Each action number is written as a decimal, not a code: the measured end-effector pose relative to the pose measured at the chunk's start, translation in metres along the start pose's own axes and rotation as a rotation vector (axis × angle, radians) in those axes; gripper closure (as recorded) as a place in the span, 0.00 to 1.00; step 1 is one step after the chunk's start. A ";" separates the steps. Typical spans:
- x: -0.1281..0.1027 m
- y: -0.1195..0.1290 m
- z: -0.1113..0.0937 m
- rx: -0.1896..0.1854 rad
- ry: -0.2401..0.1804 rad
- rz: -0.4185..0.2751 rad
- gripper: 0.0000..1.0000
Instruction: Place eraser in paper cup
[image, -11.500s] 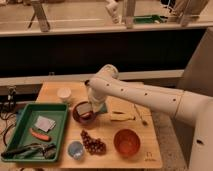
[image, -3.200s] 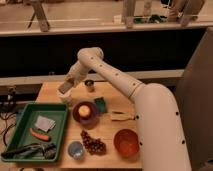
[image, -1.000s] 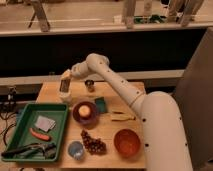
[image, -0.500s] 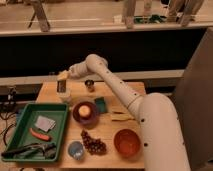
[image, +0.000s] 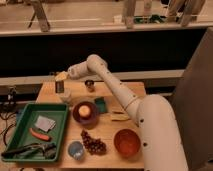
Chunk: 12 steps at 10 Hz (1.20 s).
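Note:
My gripper (image: 60, 84) hangs at the back left of the wooden table, pointing mostly sideways to the left, just above the small whitish paper cup (image: 65, 97). A small pale yellowish-tan block, the eraser (image: 61, 76), shows at the gripper, which is shut on it. The eraser is above the cup, not inside it. The arm reaches in from the lower right over the table.
A small dark metal cup (image: 90, 85) stands right of the gripper. A dark bowl (image: 85, 112) with an orange fruit, a green block (image: 100, 104), yellow pieces (image: 118, 116), grapes (image: 93, 145), an orange bowl (image: 126, 142), a blue cup (image: 76, 149) and a green tray (image: 22, 112) are nearby.
The gripper went from the dark bowl to the back left over the paper cup. In the last second it drifted slightly left.

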<state>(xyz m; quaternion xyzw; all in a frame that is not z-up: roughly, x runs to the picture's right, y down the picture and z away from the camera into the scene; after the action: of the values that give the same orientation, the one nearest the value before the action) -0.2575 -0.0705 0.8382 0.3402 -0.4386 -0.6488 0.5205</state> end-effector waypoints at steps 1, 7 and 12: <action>-0.001 0.001 0.000 0.010 0.002 -0.012 1.00; -0.010 0.020 0.001 0.090 0.006 -0.089 1.00; -0.009 0.013 0.012 0.098 0.015 -0.227 1.00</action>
<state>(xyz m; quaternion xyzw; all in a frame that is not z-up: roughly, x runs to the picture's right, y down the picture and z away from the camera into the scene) -0.2619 -0.0604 0.8546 0.4175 -0.4244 -0.6788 0.4298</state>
